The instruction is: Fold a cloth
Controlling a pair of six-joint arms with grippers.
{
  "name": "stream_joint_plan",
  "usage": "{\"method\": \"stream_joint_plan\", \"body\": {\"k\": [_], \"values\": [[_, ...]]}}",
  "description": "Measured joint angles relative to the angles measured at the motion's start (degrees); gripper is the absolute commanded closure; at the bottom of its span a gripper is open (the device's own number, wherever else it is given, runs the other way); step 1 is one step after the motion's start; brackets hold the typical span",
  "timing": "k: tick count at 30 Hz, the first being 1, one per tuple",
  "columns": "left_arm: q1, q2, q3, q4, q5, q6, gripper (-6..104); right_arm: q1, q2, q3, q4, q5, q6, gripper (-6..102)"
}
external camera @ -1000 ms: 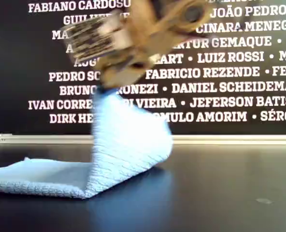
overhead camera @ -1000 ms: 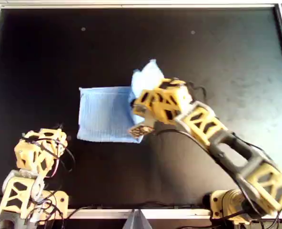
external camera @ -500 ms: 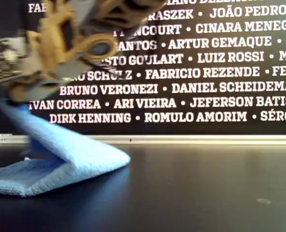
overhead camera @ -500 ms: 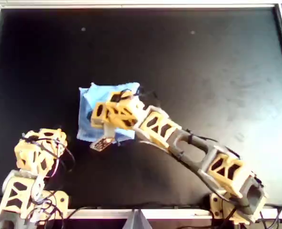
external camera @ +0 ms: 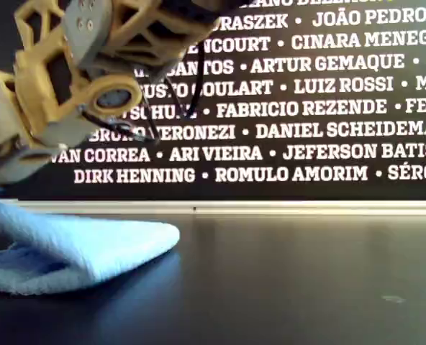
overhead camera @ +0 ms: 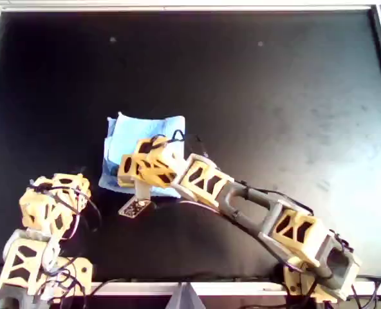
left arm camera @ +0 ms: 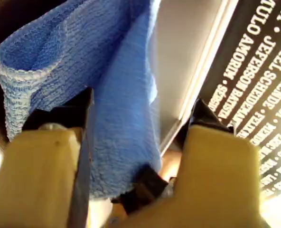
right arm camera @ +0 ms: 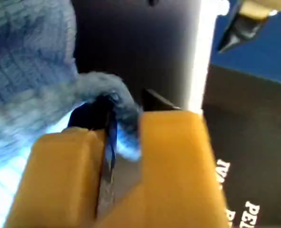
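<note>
Sky-blue microfibre, the cloth (overhead camera: 148, 132) lies on the black table (overhead camera: 274, 96) left of centre in the overhead view, doubled over itself. One arm (overhead camera: 242, 196) reaches from the lower right corner of that view in a long, low diagonal, and its yellow head sits over the cloth's near edge. The other arm (overhead camera: 46, 225) is folded up in the lower left corner, apart from the cloth. I cannot tell from the wrist views which of the two is first and which second, since both show cloth at the jaws.

From the exterior view the cloth (external camera: 76, 248) shows what the overhead hides: the upper layer slopes up to the exterior view's left under the yellow head, and the fold on the right is rounded, not pressed flat. Behind it runs a pale rail (external camera: 306, 207) and a dark wall of white names (external camera: 328, 108).

Along my first gripper (left arm camera: 143, 114) the jaws stand wide apart; the cloth (left arm camera: 117, 95) hangs between them, lying against one finger (left arm camera: 83, 111), clear of the other.

Along my second gripper (right arm camera: 126, 111), in a blurred picture, the jaws are nearly together and pinch a tuft of the cloth (right arm camera: 36, 57).
</note>
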Motion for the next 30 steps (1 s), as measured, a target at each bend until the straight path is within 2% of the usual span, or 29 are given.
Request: {"method": "stream_joint_plan", "body": {"k": [3,10,12,15,19,24,30], "values": [[0.0,0.0,0.0,0.0,0.0,0.0,26,-0.35,0.0,0.0,0.18,0.0,0.0,47],[0.0,0.0,0.0,0.0,0.0,0.0,26,-0.44,0.35,-0.09,2.11,0.0,0.0,52],[0.0,0.0,0.0,0.0,0.0,0.0,26,-0.44,1.23,0.0,5.62,-0.18,-0.26,57],[0.0,0.0,0.0,0.0,0.0,0.0,26,-2.11,6.5,2.99,13.8,-0.44,-0.35,74],[0.0,0.0,0.0,0.0,0.26,0.0,26,-9.05,19.42,11.87,25.4,-0.53,-0.35,99],[0.09,0.0,0.0,0.0,0.35,0.0,26,-21.97,38.67,28.21,31.29,-0.53,0.26,94],[0.09,0.0,0.0,0.0,0.0,0.0,26,-37.09,69.87,53.96,32.08,-0.53,-0.35,94]]}}
